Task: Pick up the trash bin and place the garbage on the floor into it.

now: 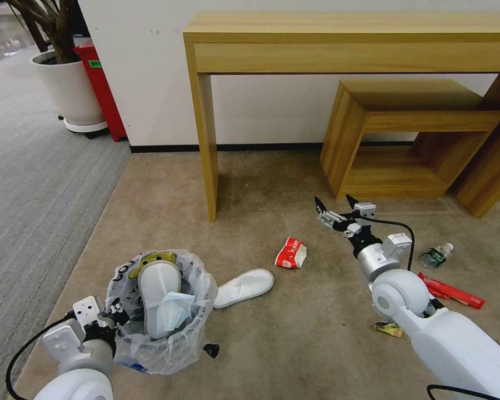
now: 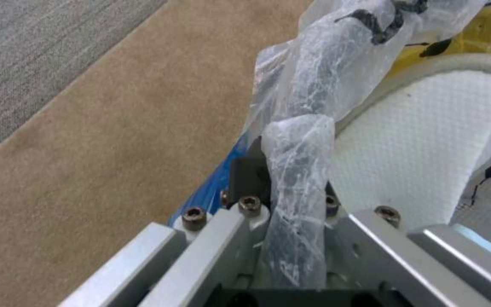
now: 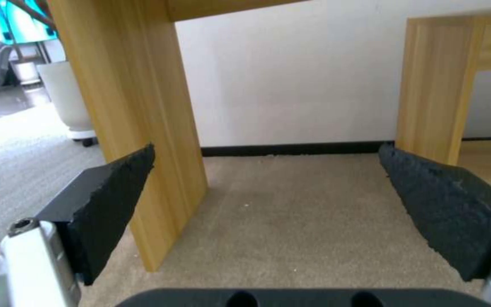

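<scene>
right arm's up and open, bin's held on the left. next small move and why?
Probably lower the open right gripper toward the red crumpled carton, the litter nearest below it on the floor. It holds nothing, while the left gripper grips the trash bin by its bagged rim, so the bin looks ready.

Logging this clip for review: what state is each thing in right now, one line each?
trash bin: upright, bag-lined, holding a slipper and a blue mask
left gripper: shut on the bin's bagged rim
right gripper: open, empty, raised above the carpet
white slipper: flat on the floor
red carton: crumpled, on the floor
small bottle: lying on its side
</scene>
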Motion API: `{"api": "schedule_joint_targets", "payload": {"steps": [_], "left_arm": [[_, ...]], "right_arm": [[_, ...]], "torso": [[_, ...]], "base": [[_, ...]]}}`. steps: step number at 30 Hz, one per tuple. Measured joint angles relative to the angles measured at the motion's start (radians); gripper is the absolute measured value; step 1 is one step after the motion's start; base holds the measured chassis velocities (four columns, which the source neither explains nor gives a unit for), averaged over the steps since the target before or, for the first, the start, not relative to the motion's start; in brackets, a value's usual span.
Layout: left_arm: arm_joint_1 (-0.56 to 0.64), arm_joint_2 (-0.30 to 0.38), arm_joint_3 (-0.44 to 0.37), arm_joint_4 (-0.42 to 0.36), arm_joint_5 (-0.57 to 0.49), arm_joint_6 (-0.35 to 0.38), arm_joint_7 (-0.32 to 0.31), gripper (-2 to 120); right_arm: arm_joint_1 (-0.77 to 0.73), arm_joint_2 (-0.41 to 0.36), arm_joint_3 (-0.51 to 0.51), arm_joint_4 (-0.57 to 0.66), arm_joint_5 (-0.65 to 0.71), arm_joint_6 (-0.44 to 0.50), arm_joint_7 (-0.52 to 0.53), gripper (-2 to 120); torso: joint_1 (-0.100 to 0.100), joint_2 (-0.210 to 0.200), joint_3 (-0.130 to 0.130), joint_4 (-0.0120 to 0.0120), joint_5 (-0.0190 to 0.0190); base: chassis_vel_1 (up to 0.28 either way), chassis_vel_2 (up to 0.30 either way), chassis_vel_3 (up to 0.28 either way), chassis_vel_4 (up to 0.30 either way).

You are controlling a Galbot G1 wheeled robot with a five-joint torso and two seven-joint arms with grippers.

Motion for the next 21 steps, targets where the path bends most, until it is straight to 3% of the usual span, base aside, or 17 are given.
{"api": "schedule_joint_targets", "payload": {"steps": [6,21], "left_arm": [[0.000,0.005,-0.009,0.002,0.000,0.000,0.001,1],[0.013,0.019,-0.128,0.012,-0.014,-0.002,-0.005,1]], "right_arm": [[-0.009,0.002,-0.001,-0.002,-0.027,0.010,-0.001,100],[-0.013,0.006,-0.004,-0.009,-0.034,0.016,-0.002,100]], "torso": [[0.000,0.000,0.000,0.0000,0.0000],[0.000,0.000,0.000,0.0001,0.0000]], "base": [[0.000,0.000,0.000,0.000],[0.000,0.000,0.000,0.000]]}}
